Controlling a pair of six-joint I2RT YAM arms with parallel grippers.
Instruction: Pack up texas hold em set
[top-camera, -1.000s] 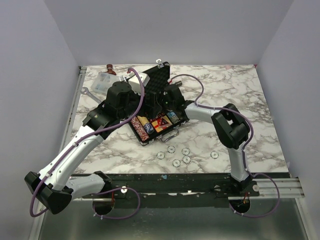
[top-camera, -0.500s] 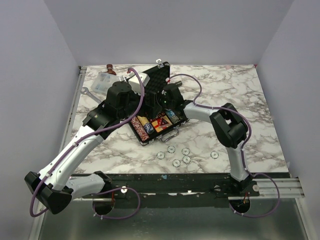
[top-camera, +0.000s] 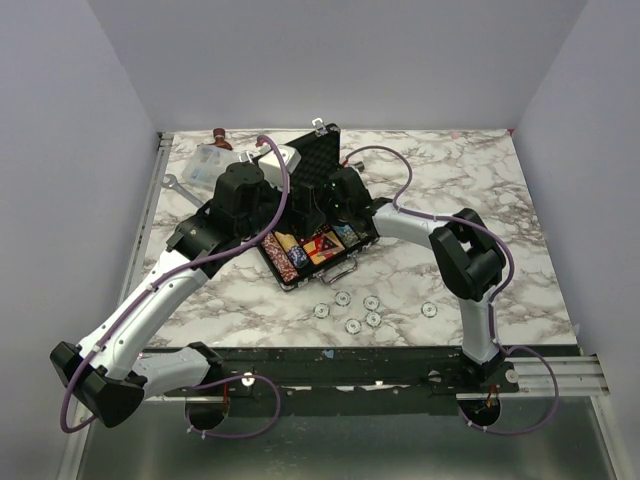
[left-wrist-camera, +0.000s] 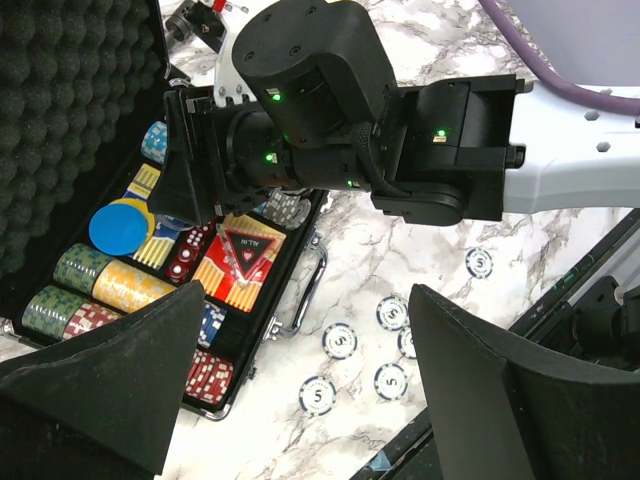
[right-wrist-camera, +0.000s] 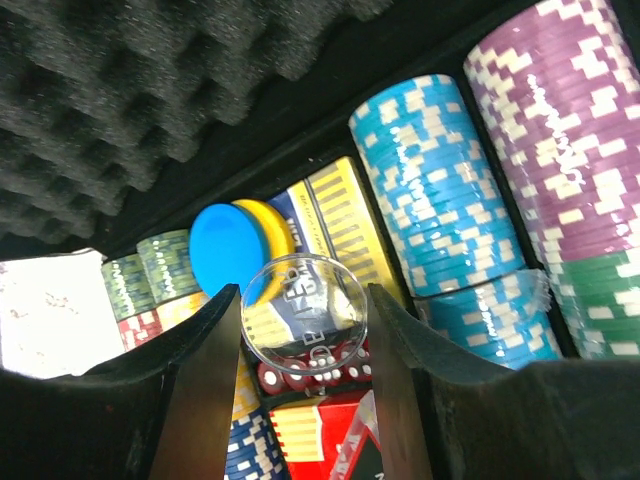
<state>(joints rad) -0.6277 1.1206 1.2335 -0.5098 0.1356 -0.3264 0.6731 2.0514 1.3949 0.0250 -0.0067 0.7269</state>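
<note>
Inside the open briefcase (top-camera: 318, 165), the right end effector (right-wrist-camera: 305, 330) is partly closed, pinching a clear round disc (right-wrist-camera: 305, 312) just beside the blue disc (right-wrist-camera: 225, 250), while the left end effector (left-wrist-camera: 308, 292) hangs wide open and empty above the briefcase's front edge, with loose pale chips (top-camera: 358, 310) lying in front of the briefcase.

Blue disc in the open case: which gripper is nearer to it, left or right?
Right. The right gripper, shut on a clear disc, hangs just beside the blue disc; the left gripper hovers open, higher and farther back from it.
</note>
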